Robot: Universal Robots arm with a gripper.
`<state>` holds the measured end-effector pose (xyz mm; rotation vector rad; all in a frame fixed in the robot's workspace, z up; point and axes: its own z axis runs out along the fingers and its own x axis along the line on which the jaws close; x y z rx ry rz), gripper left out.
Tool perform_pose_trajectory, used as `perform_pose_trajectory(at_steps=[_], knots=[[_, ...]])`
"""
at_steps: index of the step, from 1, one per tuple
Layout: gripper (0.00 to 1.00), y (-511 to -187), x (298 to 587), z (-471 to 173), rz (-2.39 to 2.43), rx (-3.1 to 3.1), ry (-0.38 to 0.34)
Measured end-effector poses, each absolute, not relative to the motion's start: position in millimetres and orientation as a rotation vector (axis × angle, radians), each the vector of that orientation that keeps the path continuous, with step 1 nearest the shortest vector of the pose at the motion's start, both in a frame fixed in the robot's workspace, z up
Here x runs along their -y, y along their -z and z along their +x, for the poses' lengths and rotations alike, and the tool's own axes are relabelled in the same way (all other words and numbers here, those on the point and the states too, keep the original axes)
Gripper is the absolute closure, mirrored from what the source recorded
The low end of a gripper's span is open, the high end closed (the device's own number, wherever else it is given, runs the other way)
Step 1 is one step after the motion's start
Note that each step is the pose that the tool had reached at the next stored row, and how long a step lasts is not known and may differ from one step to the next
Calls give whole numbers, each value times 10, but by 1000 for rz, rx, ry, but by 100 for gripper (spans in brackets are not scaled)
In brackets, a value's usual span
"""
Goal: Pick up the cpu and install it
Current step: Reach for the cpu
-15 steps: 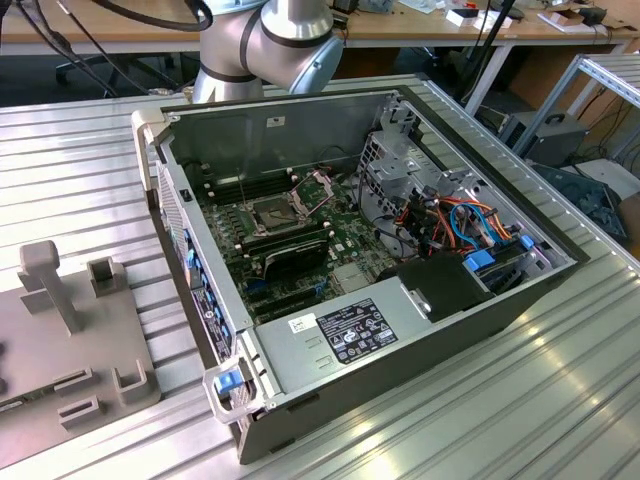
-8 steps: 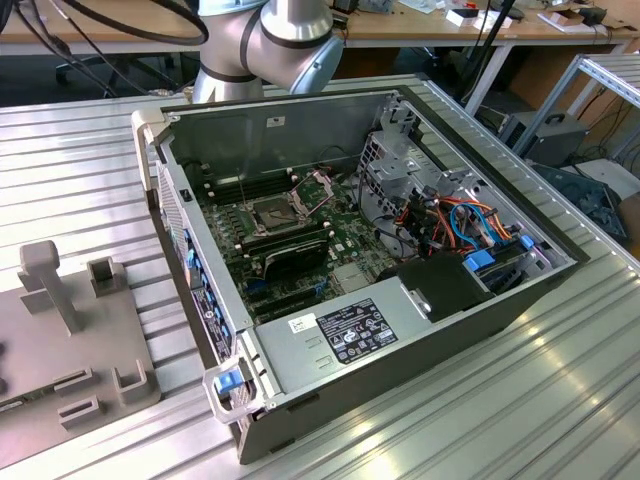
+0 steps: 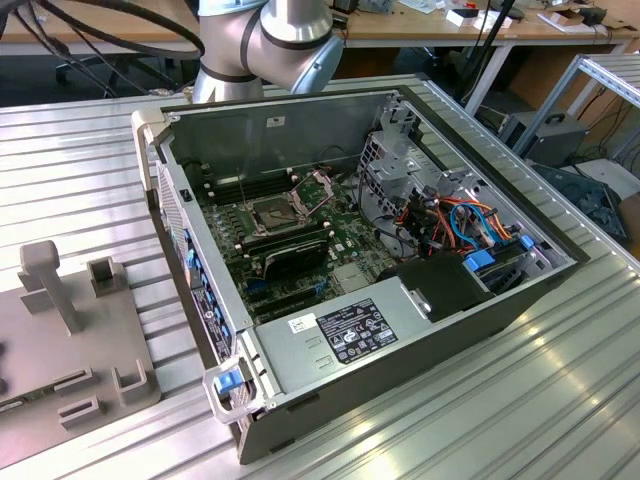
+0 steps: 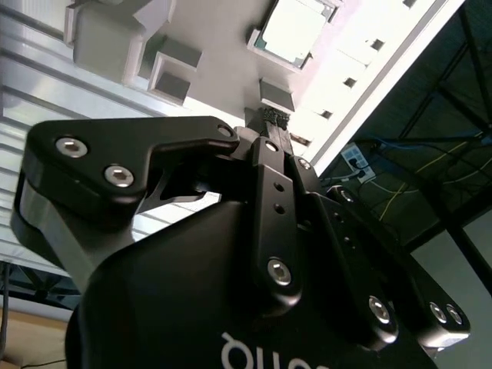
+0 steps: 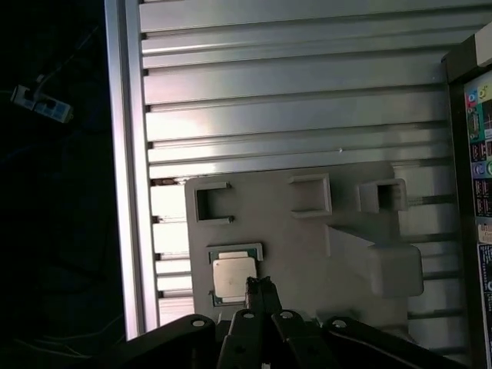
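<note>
The cpu [image 5: 233, 277] is a small pale square chip lying flat in a shallow framed seat on a grey fixture plate [image 5: 307, 238]. In the second wrist view the cpu [image 4: 290, 31] lies just beyond the fingertips, on the same plate [image 4: 215, 46]. My gripper [image 5: 260, 287] hangs over the plate beside the chip's edge. Its two thin black fingers are shut together with nothing between them, as also in the second wrist view [image 4: 275, 117]. The motherboard's dark socket [image 3: 275, 212] stands with its hinged metal frame raised inside the open computer case [image 3: 300, 100].
The case lies on a ribbed aluminium table [image 3: 560, 400]. The fixture plate [image 3: 60, 330] at the exterior view's left carries an upright post [image 3: 50, 280] and several raised brackets. The arm's elbow [image 3: 265, 40] is behind the case. The case's labelled side [image 5: 483, 154] borders the plate.
</note>
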<state>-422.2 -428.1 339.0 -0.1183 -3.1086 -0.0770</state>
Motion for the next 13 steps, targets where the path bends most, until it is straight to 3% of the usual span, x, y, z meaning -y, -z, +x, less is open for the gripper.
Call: perform_pose_trajectory(at_steps=[13], knots=[[89,-3292,4447,-4300,-118,3101,77]])
